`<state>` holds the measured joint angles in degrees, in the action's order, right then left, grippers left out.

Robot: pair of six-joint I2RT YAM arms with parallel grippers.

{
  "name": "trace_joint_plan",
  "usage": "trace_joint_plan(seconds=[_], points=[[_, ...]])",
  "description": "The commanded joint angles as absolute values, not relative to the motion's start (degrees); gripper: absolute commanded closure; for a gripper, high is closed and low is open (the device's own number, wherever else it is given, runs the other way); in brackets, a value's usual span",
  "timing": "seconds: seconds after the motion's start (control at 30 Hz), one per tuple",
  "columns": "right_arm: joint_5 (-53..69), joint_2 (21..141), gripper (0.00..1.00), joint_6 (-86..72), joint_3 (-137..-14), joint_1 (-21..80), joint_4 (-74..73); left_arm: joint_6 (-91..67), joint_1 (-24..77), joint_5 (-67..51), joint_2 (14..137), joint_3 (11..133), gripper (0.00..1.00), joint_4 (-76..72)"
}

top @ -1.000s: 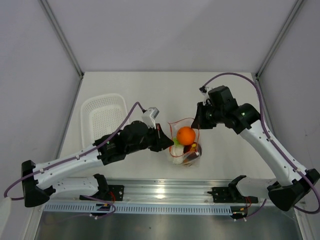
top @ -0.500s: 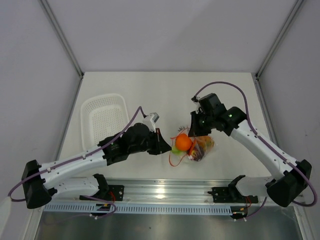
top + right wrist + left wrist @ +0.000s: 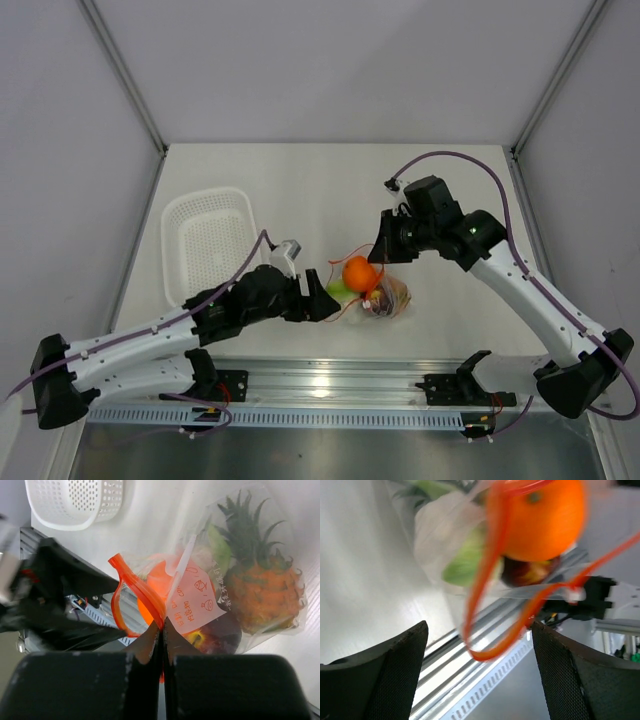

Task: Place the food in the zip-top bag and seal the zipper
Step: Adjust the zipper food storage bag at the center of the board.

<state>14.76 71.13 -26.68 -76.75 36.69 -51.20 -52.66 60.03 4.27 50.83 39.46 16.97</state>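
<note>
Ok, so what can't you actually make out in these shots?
Left wrist view: orange fruit and zipper blurred, too close.
Top view: zip-top bag too small to tell how far it's sealed.
Right wrist view: dark red piece half behind the label and right gripper.

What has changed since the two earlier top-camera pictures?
The left end effector opened, let go of the zip-top bag and drew back toward the near edge; the bag's mouth now hangs loose on that side. The right end effector stays shut on the zipper, the food is still inside, and the basket has not moved.
</note>
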Motion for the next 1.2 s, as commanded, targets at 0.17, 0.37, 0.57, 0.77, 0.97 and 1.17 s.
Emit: trace_joint_plan(seconds=[0.17,0.37,0.57,0.77,0.97,1.17], points=[[17.4,69.7,1.0,-29.18,-79.54,37.0,-48.43,-54.67,60.47,2.29,55.63,35.15,0.29,9.85],[17.58,69.52,1.0,-29.88,-79.63,37.18,-47.99,-55.28,60.21,-2.1,62.39,36.38,0.67,6.42],[13.9,70.13,1.0,-26.91,-78.23,37.44,-49.21,-53.79,59.5,-6.15,64.52,41.73,1.0,4.83],[-5.53,70.14,1.0,-19.79,-78.57,40.25,-54.57,-47.03,58.27,-9.31,61.09,52.0,0.99,6.68],[5.34,63.9,1.0,-20.91,-80.17,43.06,-52.3,-47.63,58.27,-10.72,58.98,55.46,0.99,8.35],[6.87,66.52,1.0,-24.34,-72.42,42.37,-48.24,-50.54,57.83,-8.09,57.4,49.49,0.99,10.1]])
